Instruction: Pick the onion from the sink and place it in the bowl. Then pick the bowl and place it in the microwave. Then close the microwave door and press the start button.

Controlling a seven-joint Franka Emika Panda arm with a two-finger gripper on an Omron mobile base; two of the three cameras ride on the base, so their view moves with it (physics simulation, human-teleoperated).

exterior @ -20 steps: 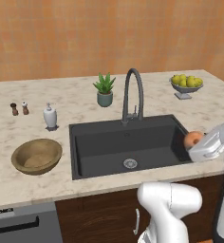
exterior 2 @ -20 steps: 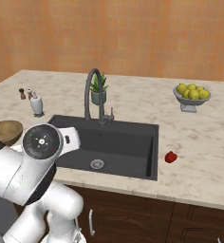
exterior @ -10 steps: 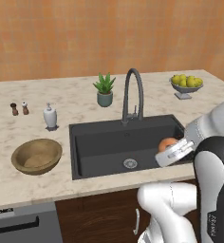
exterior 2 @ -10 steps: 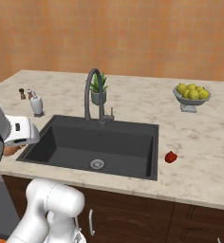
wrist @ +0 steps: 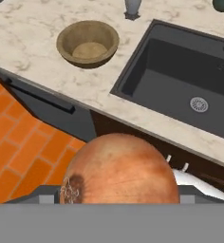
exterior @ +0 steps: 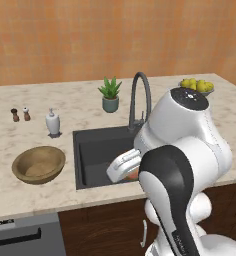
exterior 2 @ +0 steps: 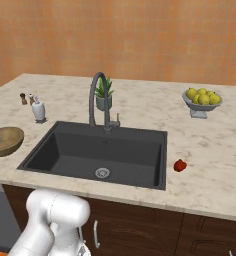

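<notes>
White arm folded low and forward, hand (exterior: 131, 172) closed around the onion (wrist: 119, 170)

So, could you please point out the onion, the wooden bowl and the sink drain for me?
onion (wrist: 119, 169), hand view, middle of its tan skin.
wooden bowl (wrist: 88, 50), hand view, inner floor.
sink drain (exterior 2: 102, 173), right base view, centre of the steel ring.

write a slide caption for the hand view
Round orange-tan onion held in the gripper, wide wooden bowl on the counter beside the matte black sink.
</notes>
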